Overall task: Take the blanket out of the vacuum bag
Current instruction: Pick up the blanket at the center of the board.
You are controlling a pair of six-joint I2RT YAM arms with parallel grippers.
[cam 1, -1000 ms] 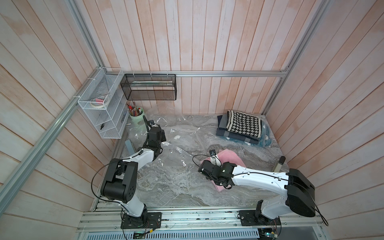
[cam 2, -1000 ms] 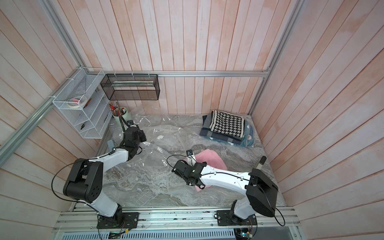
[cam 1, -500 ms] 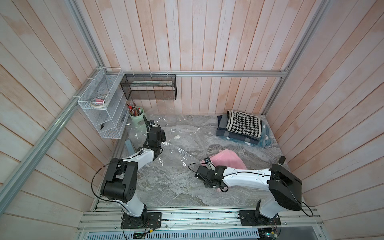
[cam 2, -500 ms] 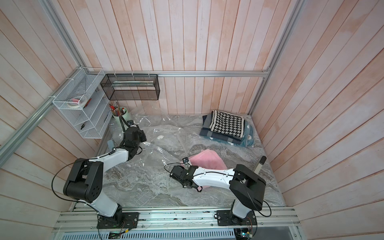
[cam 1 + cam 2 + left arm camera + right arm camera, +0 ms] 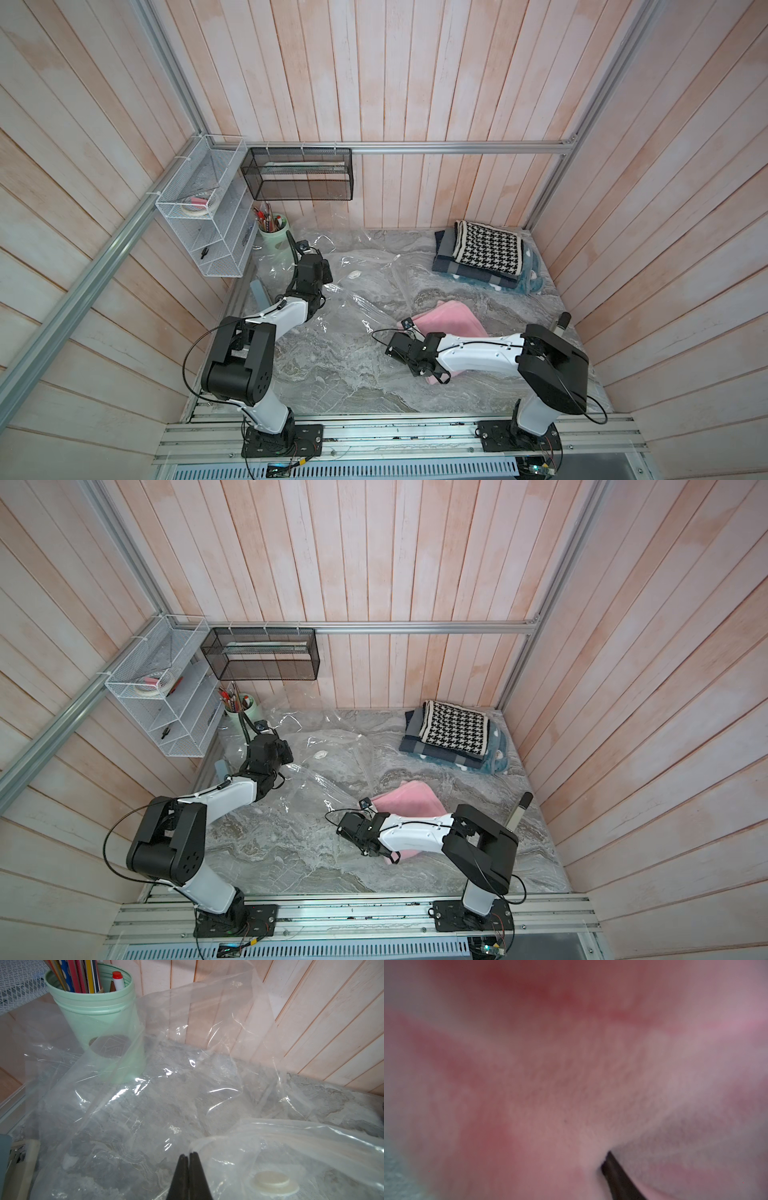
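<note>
The vacuum bag [image 5: 365,291] [image 5: 332,771] lies crumpled and transparent across the left and middle of the marble table, its round white valve [image 5: 354,274] [image 5: 272,1185] facing up. My left gripper [image 5: 326,277] [image 5: 286,756] [image 5: 188,1155] is shut on a raised fold of the bag's plastic beside the valve. The pink blanket [image 5: 453,320] [image 5: 409,800] lies at the bag's right end. My right gripper [image 5: 432,372] [image 5: 380,852] is at the blanket's near corner. Pink fabric [image 5: 571,1084] fills the right wrist view, bunched over one black finger [image 5: 614,1174]; the other finger is hidden.
A stack of folded blankets, houndstooth on top [image 5: 486,253], sits at the back right. A green cup of pens [image 5: 274,237] stands at the back left, close to the bag. On the walls hang a white wire shelf [image 5: 203,232] and a black mesh basket [image 5: 299,174].
The right arm has dropped to the pink blanket's near edge, and its jaws are closing on the fabric. The left arm has not moved.
</note>
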